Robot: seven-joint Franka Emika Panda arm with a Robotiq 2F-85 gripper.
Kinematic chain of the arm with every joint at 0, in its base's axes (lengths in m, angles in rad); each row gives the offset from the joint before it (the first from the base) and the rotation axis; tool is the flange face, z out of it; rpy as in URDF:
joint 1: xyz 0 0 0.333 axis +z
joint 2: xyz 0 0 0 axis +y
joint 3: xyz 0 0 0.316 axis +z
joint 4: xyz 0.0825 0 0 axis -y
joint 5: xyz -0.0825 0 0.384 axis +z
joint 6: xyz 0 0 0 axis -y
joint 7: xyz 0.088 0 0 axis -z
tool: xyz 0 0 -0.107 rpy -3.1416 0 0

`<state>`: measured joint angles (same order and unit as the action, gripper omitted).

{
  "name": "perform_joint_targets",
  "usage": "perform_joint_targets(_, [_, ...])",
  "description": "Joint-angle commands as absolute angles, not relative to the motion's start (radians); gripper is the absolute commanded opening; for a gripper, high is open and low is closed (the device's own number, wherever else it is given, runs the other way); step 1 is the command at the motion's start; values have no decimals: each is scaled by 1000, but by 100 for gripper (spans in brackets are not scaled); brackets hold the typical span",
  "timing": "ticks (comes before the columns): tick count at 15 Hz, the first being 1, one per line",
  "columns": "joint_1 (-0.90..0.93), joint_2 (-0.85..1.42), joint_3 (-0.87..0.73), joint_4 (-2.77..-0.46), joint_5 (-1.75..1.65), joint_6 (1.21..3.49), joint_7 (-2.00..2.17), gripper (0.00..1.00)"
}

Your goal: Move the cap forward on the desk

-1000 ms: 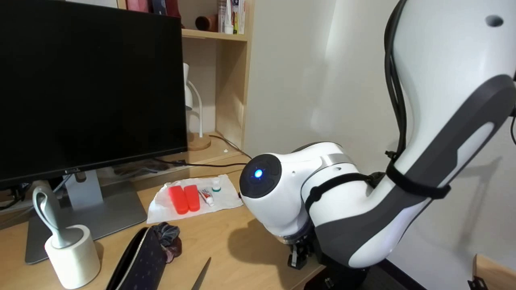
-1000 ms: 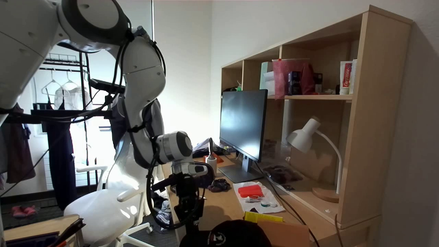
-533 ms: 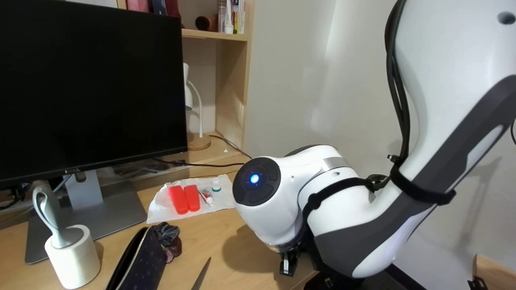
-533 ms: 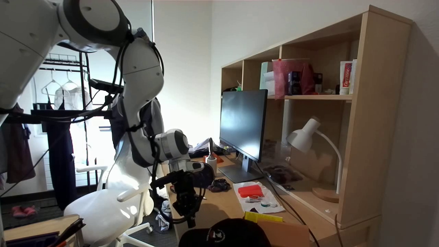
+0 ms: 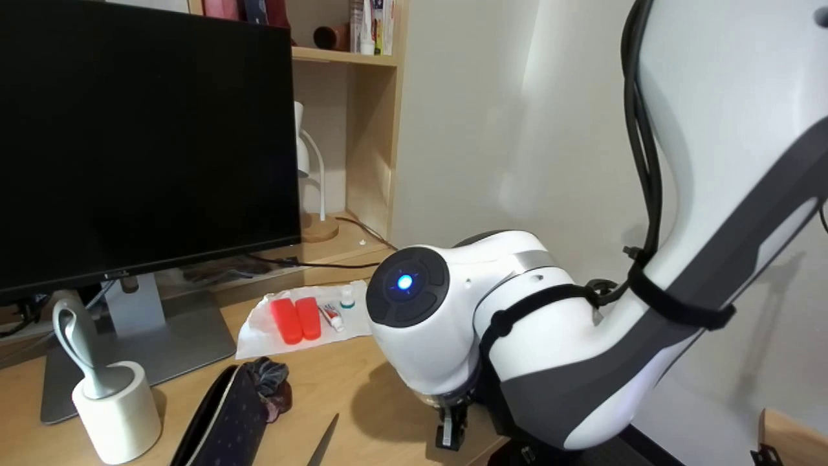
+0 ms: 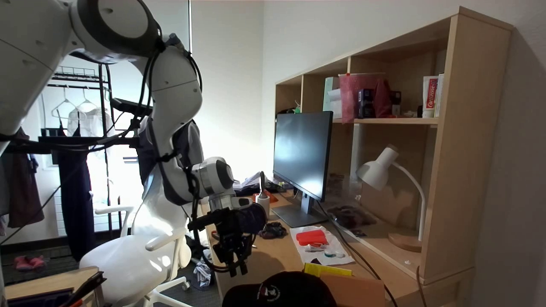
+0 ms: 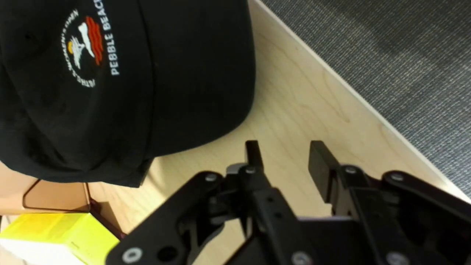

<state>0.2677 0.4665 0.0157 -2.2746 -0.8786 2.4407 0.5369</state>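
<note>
While the cap [image 7: 125, 88] sits crown up on the desk [image 7: 294, 95], its brim [image 7: 209, 77] pointing toward the desk's straight edge, the gripper [image 7: 286, 157] hangs near that brim, apart from it, its fingers [image 7: 254, 154] clearly parted, bare desk showing between the tips and nothing in their hold. Whether the tips touch the desk I cannot tell. Just beside the crown is a brown box [image 7: 55, 195], with a yellow block [image 7: 55, 228] next to it. Farther off, in both exterior views, red pieces [image 5: 286, 321] and a tube [image 5: 332, 318] lie on white paper [image 5: 257, 343], near a dark scrunchie [image 5: 268, 377]. Nearby stands the monitor [image 5: 149, 142], a white cylinder [image 5: 119, 417] upright beside its base; a white lamp [image 6: 377, 172] stands beneath the shelf [image 6: 392, 121].
</note>
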Motion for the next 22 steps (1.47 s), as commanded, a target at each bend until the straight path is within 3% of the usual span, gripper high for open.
perform_joint_targets(1, [278, 411, -14, -2330, -896, 2335, 576, 72])
perform_joint_targets(5, [277, 415, 6, -2345, -885, 2174, 567, 97])
perform_joint_targets(6, [278, 420, 15, -2345, -883, 2145, 562, 99])
perform_joint_targets(15, [290, 461, 58, -2307, -885, 1968, 625, 100])
perform_joint_targets(22, [284, 496, 59, -2290, -922, 2039, 669, 100])
